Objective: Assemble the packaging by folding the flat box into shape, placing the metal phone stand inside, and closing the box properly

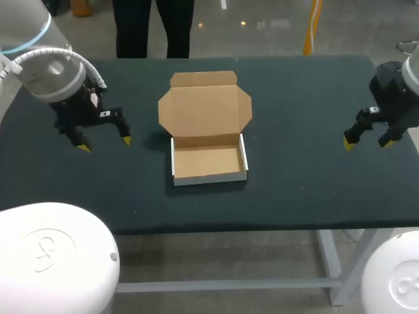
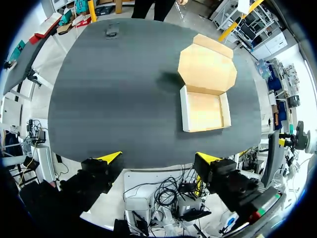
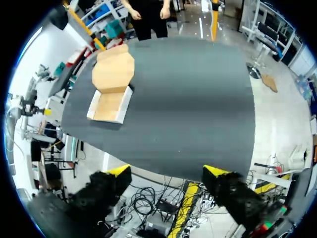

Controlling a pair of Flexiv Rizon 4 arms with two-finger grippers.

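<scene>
The cardboard box (image 1: 208,162) stands folded into a shallow white-sided tray at mid-table, with nothing inside. Its brown lid (image 1: 204,108) stands open behind it. My left gripper (image 1: 105,144) hovers open left of the box, well apart from it. At the table's right side my right gripper (image 1: 368,142) also hovers open and holds nothing. The left wrist view has the box (image 2: 204,111) ahead of the open left gripper (image 2: 158,157), and a small dark grey object (image 2: 112,30), perhaps the phone stand, near the far edge. The right wrist view has the box (image 3: 110,105) far ahead of its open gripper (image 3: 167,170).
The dark green table (image 1: 294,183) carries only the box and the small grey object. My left arm hides the far left corner in the head view.
</scene>
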